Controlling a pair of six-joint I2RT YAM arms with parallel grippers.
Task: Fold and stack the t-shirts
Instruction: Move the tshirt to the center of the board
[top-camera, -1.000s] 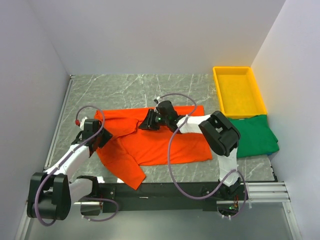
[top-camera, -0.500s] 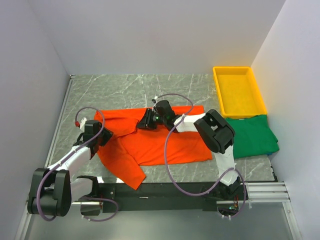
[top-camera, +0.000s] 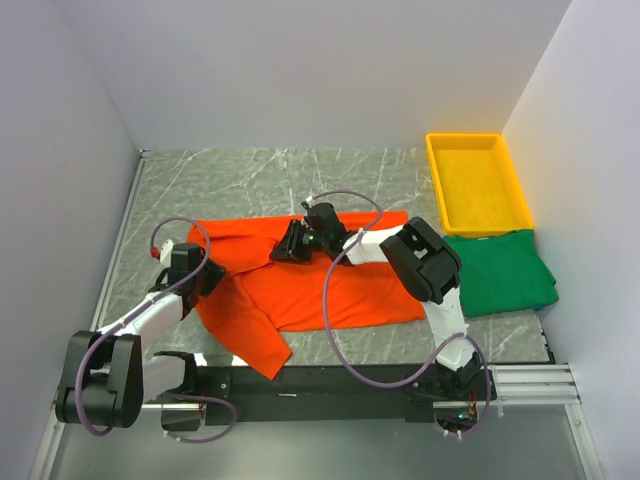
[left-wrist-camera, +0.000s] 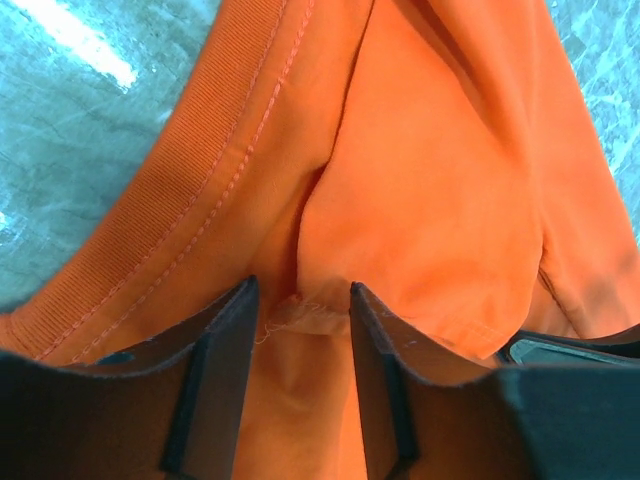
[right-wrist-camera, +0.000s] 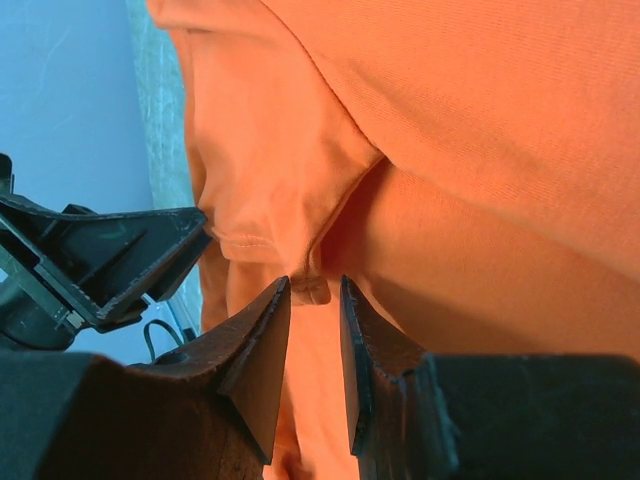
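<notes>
Main risk is the right gripper (top-camera: 284, 248): its fingers (right-wrist-camera: 262, 345) are nearly together on only a small nub of a fold at the orange shirt's (top-camera: 330, 290) 12 o'clock edge. I think any pull across the table (top-camera: 260, 185) could strip that nub out and drop the fold halfway. The left gripper (top-camera: 198, 275) sits at the shirt's 9 o'clock end, by the ribbed collar (left-wrist-camera: 200, 190). Its fingers (left-wrist-camera: 225, 370) stand wider, with a bunched fold filling the gap, and it's still closing. It may catch more than one layer, so a lift could drag the underside along and leave a lump. The two grips are uneven, so if the arms don't move together I expect the cloth to twist. The right arm's cable (top-camera: 330, 300) loops over the shirt body and could snag or rake it on a swing. That arm's elbow is close to the green shirt (top-camera: 500, 270), so a wide sweep might knock it askew. The orange shirt lies sideways from table centre out to 9 o'clock, mostly flat. It's rumpled around the collar, one sleeve trails toward 7 o'clock near the front rail, and it isn't folded yet. The green shirt is folded at 3 to 4 o'clock, just below the tray (top-camera: 438, 180), which sits at 2 o'clock.
</notes>
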